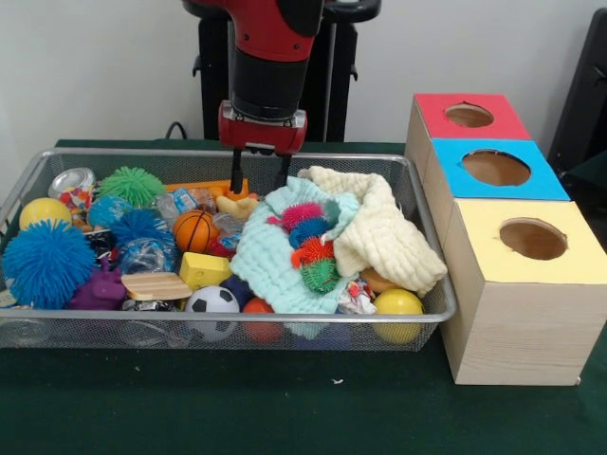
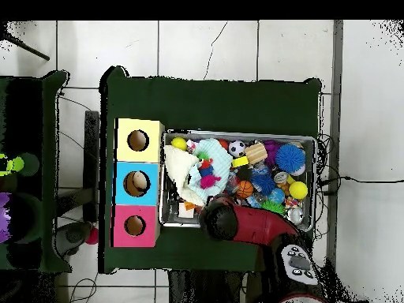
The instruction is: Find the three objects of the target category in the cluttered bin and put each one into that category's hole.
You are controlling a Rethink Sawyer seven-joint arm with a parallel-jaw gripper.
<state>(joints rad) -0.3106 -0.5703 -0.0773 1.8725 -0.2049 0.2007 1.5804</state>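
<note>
The wire-mesh bin (image 1: 123, 152) is full of toys and cloths. A green hairy puffer ball (image 1: 133, 185) lies at its back left. A big blue puffer ball (image 1: 45, 263) sits at the left end and a smaller blue one (image 1: 140, 226) lies between them. My gripper (image 1: 258, 175) hangs open and empty over the back middle of the bin, just above the clutter and right of the green ball. The red-topped box's hole (image 1: 469, 115) is at the far right. In the overhead view the arm (image 2: 225, 221) hides the gripper; the hole (image 2: 135, 226) shows.
A teal cloth (image 1: 275, 265) carrying small pink, blue, orange and green spiky balls (image 1: 308, 248) and a cream cloth (image 1: 389, 237) fill the bin's right half. Yellow balls, a football (image 1: 212, 301) and a basketball lie among the clutter. Blue-topped (image 1: 498, 169) and yellow-topped (image 1: 531, 239) boxes stand beside the red one.
</note>
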